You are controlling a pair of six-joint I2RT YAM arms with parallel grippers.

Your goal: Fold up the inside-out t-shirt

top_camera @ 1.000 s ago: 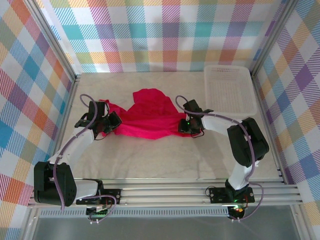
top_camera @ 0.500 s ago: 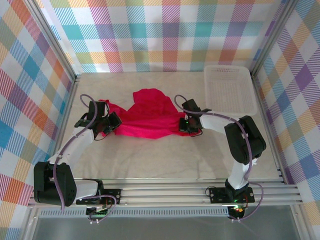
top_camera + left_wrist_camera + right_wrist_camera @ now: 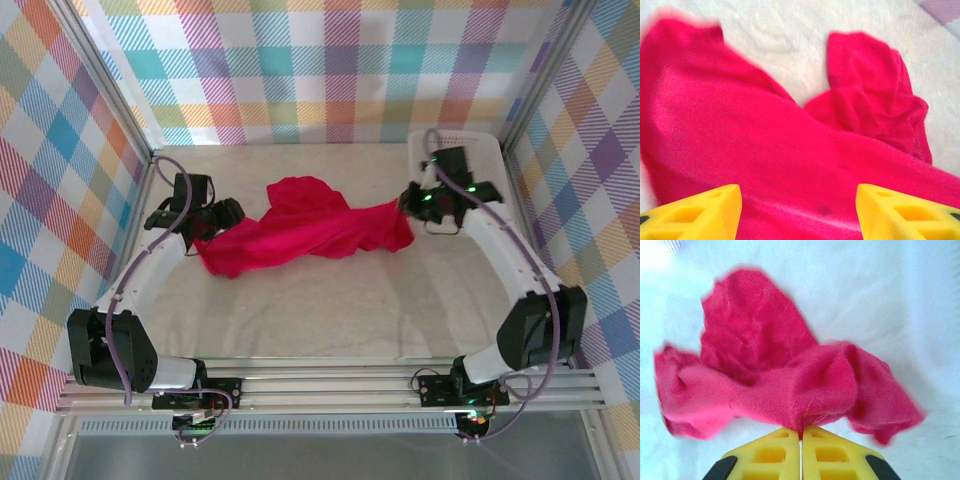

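Note:
The inside-out t-shirt (image 3: 300, 232) is a crumpled bright red garment stretched across the middle of the table. My right gripper (image 3: 412, 205) is shut on its right edge, which it holds lifted near the basket. In the right wrist view the yellow jaws (image 3: 801, 436) pinch a fold of the t-shirt (image 3: 765, 375), and the rest hangs away below. My left gripper (image 3: 212, 222) stands open at the shirt's left end. In the left wrist view its yellow fingertips (image 3: 710, 210) are wide apart over the red cloth (image 3: 790, 150), with nothing between them.
A white mesh basket (image 3: 470, 185) stands at the back right, just behind the right gripper. Plaid walls close the table on three sides. The pale tabletop (image 3: 330, 310) lies bare in front of the shirt.
My right gripper shut on the shirt's right edge, then lifted it up and to the right toward the basket. My left gripper opened and let go of the left end.

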